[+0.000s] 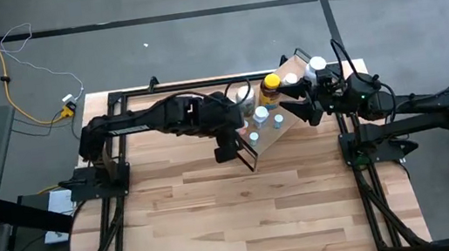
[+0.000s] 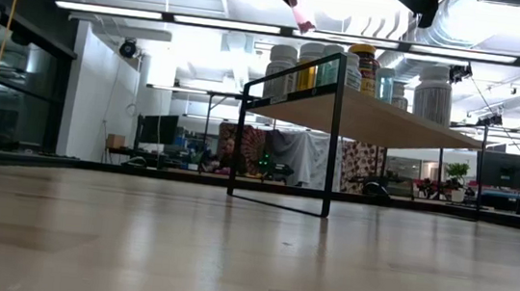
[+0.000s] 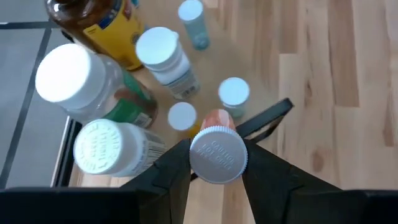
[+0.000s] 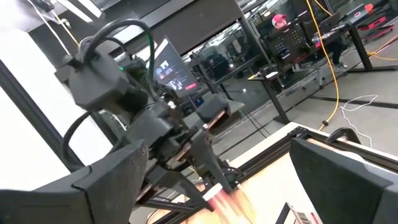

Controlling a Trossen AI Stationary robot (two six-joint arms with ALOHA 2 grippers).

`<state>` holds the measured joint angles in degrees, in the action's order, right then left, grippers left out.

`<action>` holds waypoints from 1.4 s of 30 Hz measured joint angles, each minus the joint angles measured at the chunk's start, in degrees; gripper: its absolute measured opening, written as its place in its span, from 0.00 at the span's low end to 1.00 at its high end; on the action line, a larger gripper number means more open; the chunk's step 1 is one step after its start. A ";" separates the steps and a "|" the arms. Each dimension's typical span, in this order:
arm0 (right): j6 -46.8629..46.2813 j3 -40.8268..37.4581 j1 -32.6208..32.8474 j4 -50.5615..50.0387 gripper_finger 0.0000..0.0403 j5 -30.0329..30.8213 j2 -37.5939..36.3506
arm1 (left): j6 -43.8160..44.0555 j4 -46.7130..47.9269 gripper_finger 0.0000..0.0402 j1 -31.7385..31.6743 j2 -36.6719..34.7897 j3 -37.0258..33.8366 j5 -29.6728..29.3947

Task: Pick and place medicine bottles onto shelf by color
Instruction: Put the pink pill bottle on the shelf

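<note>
Bottle [image 3: 217,154], white-capped and pinkish, is gripped in the left claw [image 3: 216,163] above the shelf [image 1: 276,131], bottles [image 3: 163,57] clustered just beyond it. Right claw [image 1: 301,97] is held wide open and empty near the shelf's far end.

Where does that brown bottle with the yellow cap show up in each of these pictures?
High view: the brown bottle stands on the shelf, top centre.
Low view: on the shelf, upper middle.
Left wrist view: top left corner.
Right wrist view: not in it.
Shared landmark: the shelf.
</note>
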<state>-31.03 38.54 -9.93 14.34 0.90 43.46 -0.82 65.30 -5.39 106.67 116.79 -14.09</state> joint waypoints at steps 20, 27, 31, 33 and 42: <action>0.00 0.00 0.00 -0.36 0.95 0.49 -0.02 | 3.15 -0.18 0.30 -2.75 5.24 -0.08 4.60; 0.00 0.00 0.02 -0.45 0.95 0.47 0.00 | 5.93 -1.50 0.30 -2.80 5.88 -0.04 3.79; 0.00 0.00 0.02 -0.53 0.95 0.47 0.00 | 8.31 -0.74 0.30 -2.91 6.16 -0.04 4.05; 0.00 0.00 0.02 -0.56 0.95 0.47 0.00 | 9.93 -0.77 0.30 -2.97 6.16 -0.04 5.30; 0.00 0.00 0.02 -0.57 0.95 0.47 0.00 | 12.33 -0.41 0.30 -2.91 8.73 -0.04 6.36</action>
<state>-31.03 38.54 -9.91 13.77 1.37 43.46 11.51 64.89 -8.29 115.41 116.75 -7.72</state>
